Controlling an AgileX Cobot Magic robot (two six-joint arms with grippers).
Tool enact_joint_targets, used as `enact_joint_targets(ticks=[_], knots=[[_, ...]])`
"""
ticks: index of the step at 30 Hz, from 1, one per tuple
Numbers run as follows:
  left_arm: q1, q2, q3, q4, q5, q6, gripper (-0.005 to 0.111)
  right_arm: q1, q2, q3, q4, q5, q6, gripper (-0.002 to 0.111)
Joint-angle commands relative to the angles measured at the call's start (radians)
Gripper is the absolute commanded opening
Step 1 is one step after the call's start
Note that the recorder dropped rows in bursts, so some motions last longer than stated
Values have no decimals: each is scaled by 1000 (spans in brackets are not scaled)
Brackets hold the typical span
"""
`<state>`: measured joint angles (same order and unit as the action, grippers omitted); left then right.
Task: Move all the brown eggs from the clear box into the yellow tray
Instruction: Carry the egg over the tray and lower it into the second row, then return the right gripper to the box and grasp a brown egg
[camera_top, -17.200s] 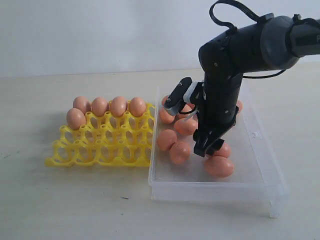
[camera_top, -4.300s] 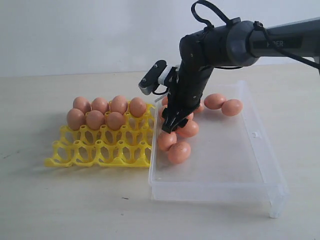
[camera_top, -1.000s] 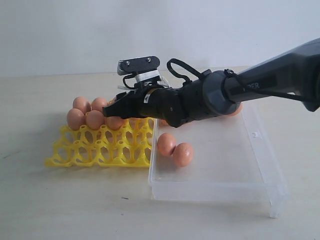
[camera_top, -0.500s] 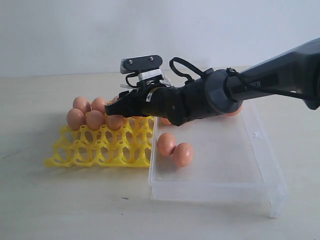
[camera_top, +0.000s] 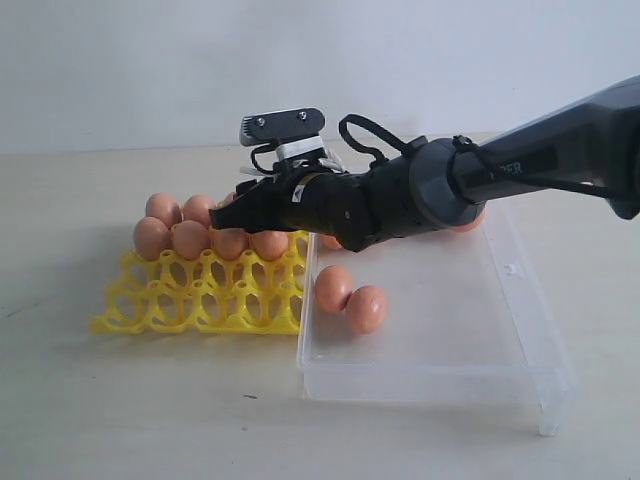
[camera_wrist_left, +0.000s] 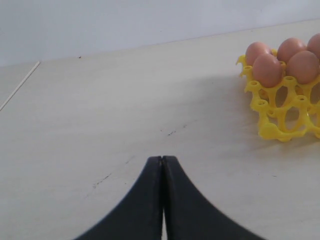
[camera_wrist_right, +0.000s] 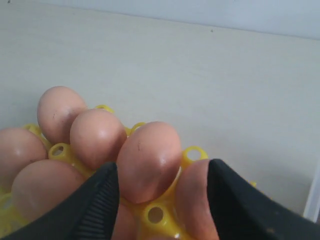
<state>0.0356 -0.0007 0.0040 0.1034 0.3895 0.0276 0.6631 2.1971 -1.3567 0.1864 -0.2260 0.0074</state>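
The yellow tray (camera_top: 200, 295) lies at the left with brown eggs (camera_top: 188, 240) filling its two back rows; the newest egg (camera_top: 270, 243) sits at the right end of the second row. My right gripper (camera_top: 232, 213) reaches across over the tray's back right, open, its fingers (camera_wrist_right: 97, 200) straddling seated eggs (camera_wrist_right: 150, 160) without gripping one. The clear box (camera_top: 480, 330) holds two eggs (camera_top: 335, 288) near its left wall and more behind the arm (camera_top: 470, 218). My left gripper (camera_wrist_left: 162, 160) is shut and empty above bare table, out of the exterior view.
The tray's two front rows of cups (camera_top: 170, 305) hold nothing. The tray's corner with eggs (camera_wrist_left: 280, 62) shows in the left wrist view. The right arm (camera_top: 430, 195) spans the back of the box. A small rim tab (camera_top: 548, 410) sticks down at the box's front right.
Over the last second the right gripper held over the tray's back right, and an egg now shows seated at the right end of the second row. Earlier it was picking eggs in the box.
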Motion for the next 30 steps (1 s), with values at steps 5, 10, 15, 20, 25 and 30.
enact_joint_targets(ticks=[5, 10, 15, 20, 25, 30], knots=[[-6, 1, -4, -2, -9, -5, 0, -3, -2, -18, -6, -31, -7, 53], [-6, 1, -4, -2, -9, -5, 0, -3, -24, -38, -6, 37, -7, 50], [-6, 1, -4, -2, -9, -5, 0, -3, -184, -5, -33, 257, -227, 0], [-6, 1, -4, -2, -9, -5, 0, -48, -409, 156, -47, 378, -212, 0], [-6, 1, -4, -2, -9, -5, 0, -177, -459, 174, -45, 759, -58, 5], [-6, 1, -4, -2, -9, -5, 0, -283, -351, 132, -53, 814, 37, 38]])
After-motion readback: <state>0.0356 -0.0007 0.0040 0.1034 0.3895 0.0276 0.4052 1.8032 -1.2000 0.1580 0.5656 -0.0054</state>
